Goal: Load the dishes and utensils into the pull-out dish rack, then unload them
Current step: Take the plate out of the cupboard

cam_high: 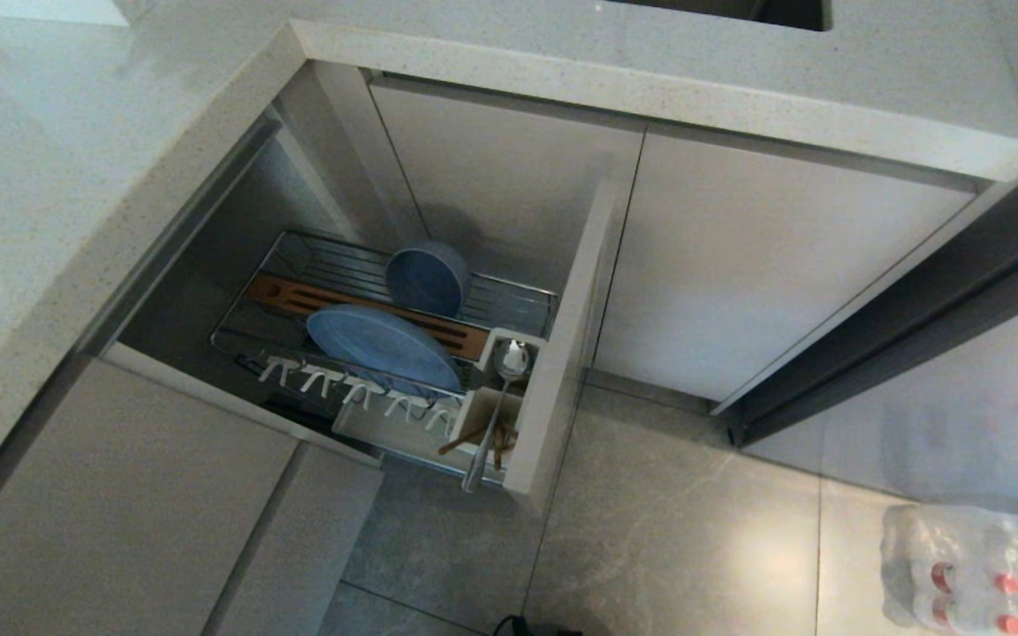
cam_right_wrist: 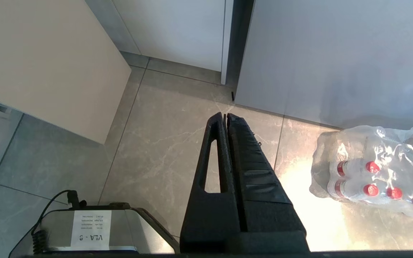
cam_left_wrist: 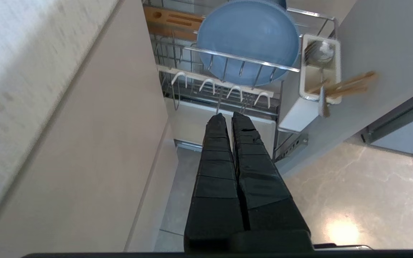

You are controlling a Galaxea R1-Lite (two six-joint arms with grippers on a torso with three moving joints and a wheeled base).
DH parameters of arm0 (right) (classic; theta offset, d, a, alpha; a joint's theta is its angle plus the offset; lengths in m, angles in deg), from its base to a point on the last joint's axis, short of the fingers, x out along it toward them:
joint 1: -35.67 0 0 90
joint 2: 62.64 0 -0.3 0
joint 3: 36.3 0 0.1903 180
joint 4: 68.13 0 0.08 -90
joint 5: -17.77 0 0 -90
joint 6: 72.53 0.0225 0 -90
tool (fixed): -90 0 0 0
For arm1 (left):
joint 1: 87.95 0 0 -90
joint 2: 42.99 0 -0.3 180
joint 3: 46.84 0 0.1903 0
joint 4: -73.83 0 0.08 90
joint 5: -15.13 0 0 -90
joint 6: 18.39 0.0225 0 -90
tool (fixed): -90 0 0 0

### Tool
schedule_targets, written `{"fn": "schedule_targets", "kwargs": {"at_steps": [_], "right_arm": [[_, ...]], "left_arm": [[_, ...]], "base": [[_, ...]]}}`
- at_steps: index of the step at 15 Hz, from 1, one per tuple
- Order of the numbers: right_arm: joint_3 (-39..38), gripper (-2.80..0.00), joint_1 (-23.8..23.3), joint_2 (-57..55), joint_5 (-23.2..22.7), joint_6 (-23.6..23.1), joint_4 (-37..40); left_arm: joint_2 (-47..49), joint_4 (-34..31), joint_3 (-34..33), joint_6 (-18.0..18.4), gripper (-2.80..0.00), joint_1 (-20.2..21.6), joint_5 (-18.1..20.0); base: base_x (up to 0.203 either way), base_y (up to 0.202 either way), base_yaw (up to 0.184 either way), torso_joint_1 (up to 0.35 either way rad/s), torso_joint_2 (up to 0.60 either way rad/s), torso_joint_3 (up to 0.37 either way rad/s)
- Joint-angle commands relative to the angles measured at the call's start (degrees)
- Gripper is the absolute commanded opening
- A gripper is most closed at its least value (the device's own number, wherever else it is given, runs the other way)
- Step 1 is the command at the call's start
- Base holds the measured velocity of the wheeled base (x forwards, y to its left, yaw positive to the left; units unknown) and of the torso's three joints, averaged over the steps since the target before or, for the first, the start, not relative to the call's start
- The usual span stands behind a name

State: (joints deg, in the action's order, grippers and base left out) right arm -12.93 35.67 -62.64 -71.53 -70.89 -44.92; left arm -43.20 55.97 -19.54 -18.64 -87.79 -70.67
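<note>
Light-blue matte round plate (cam_left_wrist: 247, 39), standing on edge in the chrome wire pull-out dish rack (cam_high: 509, 309), looks rigid, breakable and slick (best pinched at its upper rim), while both left gripper (cam_left_wrist: 227, 117) and right gripper (cam_right_wrist: 225, 116) have fingers together, empty.

The pull-out dish rack (cam_high: 522, 305), chrome wire behind a beige front panel, stood drawn out from the cabinet, loaded. A wide light-blue plate (cam_high: 381, 346) stood on edge in front of the slotted wooden strip (cam_high: 284, 294) above the white hooks (cam_high: 359, 389), with the smaller matching bowl (cam_high: 427, 277) tilted on its side just beyond it. The silver spoon (cam_high: 502, 389) and wooden chopsticks (cam_high: 474, 435) stood in the white utensil cup (cam_high: 478, 415) at the rack's right end, against the front panel.
</note>
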Motion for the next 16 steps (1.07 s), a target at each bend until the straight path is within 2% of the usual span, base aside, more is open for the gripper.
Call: {"fn": "schedule_targets", "kwargs": {"at_steps": [1,4,7,9,14,16], "right_arm": [[0.0,-2.8,0.0,0.0,0.0,0.0,0.0],[0.0,-2.8,0.0,-0.1,0.0,0.0,0.0],[0.0,-2.8,0.0,-0.1,0.0,0.0,0.0],[0.0,-2.8,0.0,-0.1,0.0,0.0,0.0],[0.0,-2.8,0.0,-0.1,0.0,0.0,0.0],[0.0,-2.8,0.0,-0.1,0.0,0.0,0.0]], "left_arm": [[0.1,1.7,-2.7,0.0,-2.8,0.0,-0.1],[0.1,1.7,-3.9,-0.2,-2.8,0.0,-0.1],[0.1,-2.4,-3.9,-0.7,-2.8,0.0,-0.3],[0.1,-2.4,-3.9,-0.8,-2.8,0.0,-0.3],[0.1,-3.5,-3.9,-9.0,-2.8,0.0,-2.4],[0.1,-3.6,-3.9,-9.5,-2.8,0.0,-2.6]], "base": [[0.0,0.0,0.0,0.0,0.0,0.0],[0.0,0.0,0.0,0.0,0.0,0.0],[0.0,0.0,0.0,0.0,0.0,0.0],[0.0,0.0,0.0,0.0,0.0,0.0],[0.0,0.0,0.0,0.0,0.0,0.0],[0.0,0.0,0.0,0.0,0.0,0.0]]}}
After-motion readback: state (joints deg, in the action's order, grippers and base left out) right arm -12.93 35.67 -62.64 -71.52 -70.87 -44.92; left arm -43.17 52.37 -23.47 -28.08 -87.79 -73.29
